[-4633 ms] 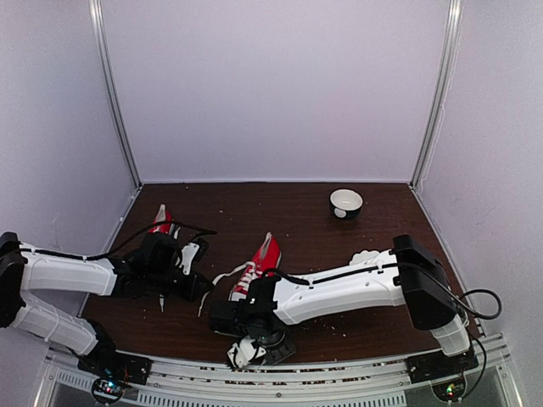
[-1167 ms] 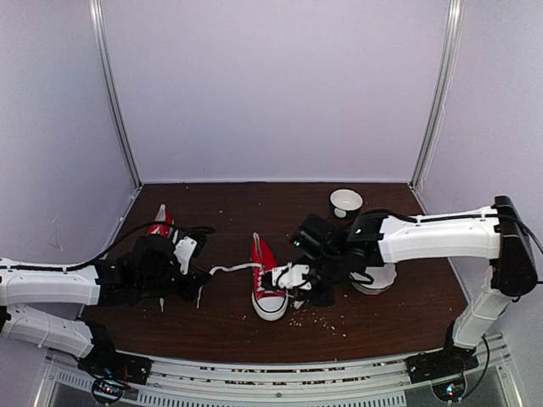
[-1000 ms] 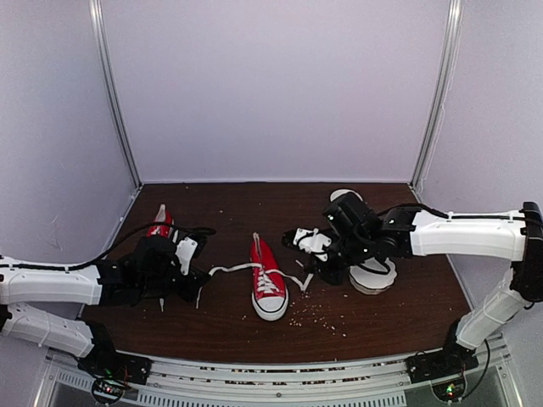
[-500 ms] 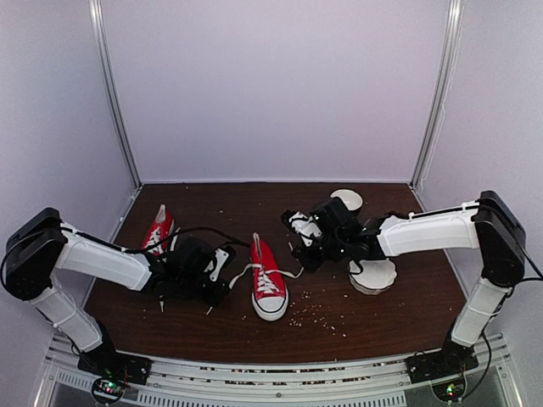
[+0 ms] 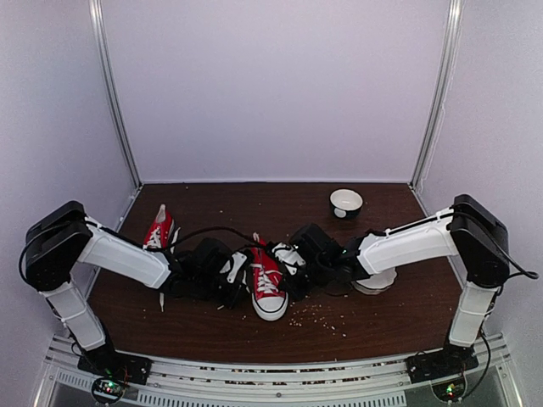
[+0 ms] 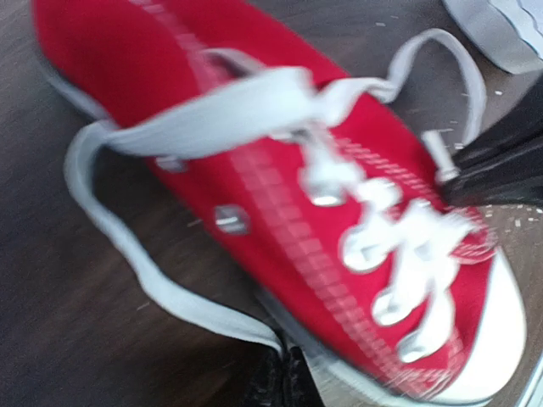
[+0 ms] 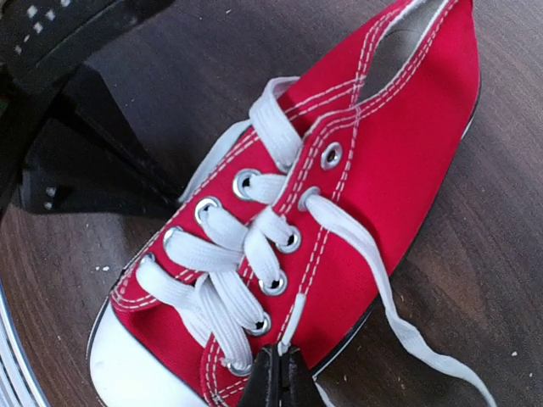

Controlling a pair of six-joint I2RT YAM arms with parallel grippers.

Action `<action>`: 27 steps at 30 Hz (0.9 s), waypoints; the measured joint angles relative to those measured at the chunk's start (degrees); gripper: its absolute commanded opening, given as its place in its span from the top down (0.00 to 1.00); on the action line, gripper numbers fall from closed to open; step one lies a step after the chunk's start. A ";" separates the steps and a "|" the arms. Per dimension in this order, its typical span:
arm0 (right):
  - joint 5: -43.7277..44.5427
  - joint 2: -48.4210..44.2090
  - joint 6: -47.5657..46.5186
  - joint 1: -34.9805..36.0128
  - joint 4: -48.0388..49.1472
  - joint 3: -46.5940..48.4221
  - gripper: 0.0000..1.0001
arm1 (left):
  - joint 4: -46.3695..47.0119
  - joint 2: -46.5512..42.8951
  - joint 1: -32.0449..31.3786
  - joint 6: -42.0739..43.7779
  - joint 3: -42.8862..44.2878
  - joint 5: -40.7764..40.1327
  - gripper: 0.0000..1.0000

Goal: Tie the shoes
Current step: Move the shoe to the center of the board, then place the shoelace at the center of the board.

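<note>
In the view from above, the middle shoe [image 5: 268, 288] stood on the brown desk [image 5: 254, 203] a little below the centre of the frame, with its white toe cap pointing to the bottom edge. The second shoe [image 5: 158, 231] lay well apart from it, at the left side of the desk near the wall.

Both arms reached low to the middle shoe. The left pincer [image 5: 233, 273] was just beside its left side and the right pincer [image 5: 287, 261] just beside its right side.

In the right wrist view the laces [image 7: 254, 254] were threaded through the eyelets, and one loose end ran off to the lower right of the frame. The right pincer [image 7: 276, 377] had its fingertips pressed together at the bottom edge. A short white piece of lace reached them, but I cannot tell if it was pinched.

The left wrist view was blurred. A lace made a wide loop at the left of the shoe and ran to the left pincer [image 6: 278, 386]; I cannot tell how far that pincer was open.

A white bowl [image 5: 346, 203] stood in the upper right of the desk, and small crumbs [image 5: 318, 315] lay near the toe cap.
</note>
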 measured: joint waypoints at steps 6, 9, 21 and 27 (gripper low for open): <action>-0.22 -3.02 1.99 0.35 4.02 -5.49 1.00 | 1.22 2.71 -1.88 0.59 2.38 3.17 1.00; -1.36 -4.48 3.15 0.50 5.99 -8.07 1.00 | 1.27 2.71 -2.25 0.98 2.38 3.80 1.00; -4.61 -12.41 5.97 2.32 7.54 -13.16 1.00 | -2.43 -7.06 -2.71 2.19 -0.55 0.48 1.00; 0.15 -25.59 4.81 0.70 5.09 -12.11 1.00 | -7.91 -27.36 -2.78 7.56 -2.14 -10.82 1.00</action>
